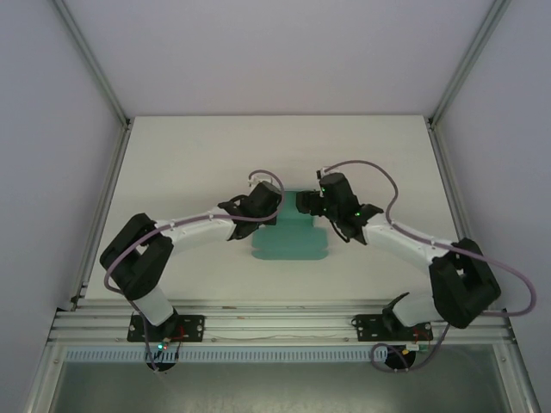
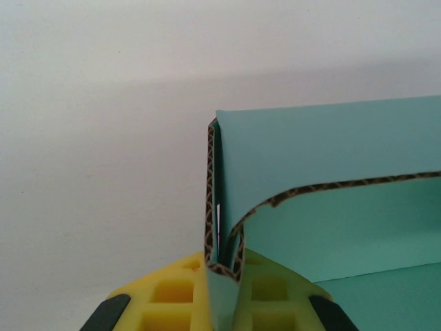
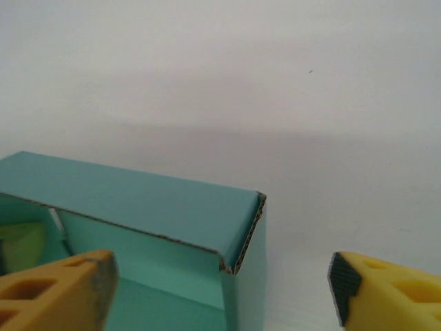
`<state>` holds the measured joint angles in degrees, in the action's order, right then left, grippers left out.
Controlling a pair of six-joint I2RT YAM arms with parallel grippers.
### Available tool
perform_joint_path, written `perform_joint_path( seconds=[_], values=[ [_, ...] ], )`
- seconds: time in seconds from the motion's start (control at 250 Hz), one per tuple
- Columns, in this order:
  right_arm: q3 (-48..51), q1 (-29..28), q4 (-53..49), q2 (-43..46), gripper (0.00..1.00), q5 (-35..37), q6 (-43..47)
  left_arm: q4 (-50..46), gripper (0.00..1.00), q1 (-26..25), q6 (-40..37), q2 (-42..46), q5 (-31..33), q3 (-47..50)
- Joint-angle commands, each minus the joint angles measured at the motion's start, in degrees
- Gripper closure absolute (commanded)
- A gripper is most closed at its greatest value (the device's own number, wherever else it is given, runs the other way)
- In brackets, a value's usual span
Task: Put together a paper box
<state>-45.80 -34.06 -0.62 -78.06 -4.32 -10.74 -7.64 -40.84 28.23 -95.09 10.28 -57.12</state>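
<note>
Left fingers [image 2: 172, 298] pinch the paper box [image 2: 331, 152] wall; right fingers [image 3: 386, 289] spread around its corner.

The place was a robotics lab test cell. A plain white table [image 1: 189, 163] was boxed in by white panels [image 1: 39, 146] on aluminium frame posts [image 1: 93, 69] running off toward 10 and 2 o'clock. Two cabled arms [image 1: 142, 258] were bolted to a slotted aluminium rail [image 1: 275, 325] at 6 o'clock.
</note>
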Motion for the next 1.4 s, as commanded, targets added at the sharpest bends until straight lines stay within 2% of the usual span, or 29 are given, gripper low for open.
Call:
perform_joint_path(
  seconds=[0.0,0.196,0.3,0.388,0.52,0.664,0.811,1.087,1.223,1.367,1.395],
  values=[
    [2.74,-0.11,1.15,4.49,0.00,-1.83,0.74,-1.52,1.00,0.17,-0.64,2.68,0.83,0.04],
    [8.44,-0.10,0.59,17.59,0.00,10.92,-7.51,-2.81,1.00,0.79,-3.61,3.34,-2.18,-0.61],
    [10.58,0.01,-3.59,24.85,0.00,18.58,-13.39,-5.56,1.00,1.62,-5.28,3.91,-4.25,-1.51],
    [11.23,0.29,-8.87,29.13,0.00,19.91,-11.77,-10.00,1.00,2.12,-9.14,3.58,-5.95,-3.19],
    [9.33,1.09,-18.77,30.95,0.00,24.19,-13.97,-20.74,1.00,2.52,-17.48,-1.23,-13.59,-8.91],
    [4.49,3.83,-28.65,28.16,0.00,20.95,-13.93,-32.40,1.00,2.52,-25.48,-7.31,-18.18,-15.34],
    [0.21,5.71,-34.09,23.02,0.00,17.20,-12.27,-42.43,1.00,2.49,-29.30,-15.06,-13.83,-24.43],
    [-3.01,10.19,-36.24,16.02,0.00,14.71,-10.26,-52.89,1.00,2.34,-30.40,-31.76,0.36,-44.09],
    [-2.58,12.55,-35.18,15.83,0.00,13.13,-10.02,-53.17,1.00,2.08,-32.23,-36.67,4.47,-49.40],
    [-1.66,14.34,-34.97,16.06,0.00,12.04,-9.83,-51.18,1.00,1.32,-37.25,-39.04,5.05,-51.69],
    [-1.43,14.59,-35.09,16.10,0.00,11.92,-10.04,-51.30,0.93,1.14,-37.82,-39.34,5.25,-52.41]
  ],
)
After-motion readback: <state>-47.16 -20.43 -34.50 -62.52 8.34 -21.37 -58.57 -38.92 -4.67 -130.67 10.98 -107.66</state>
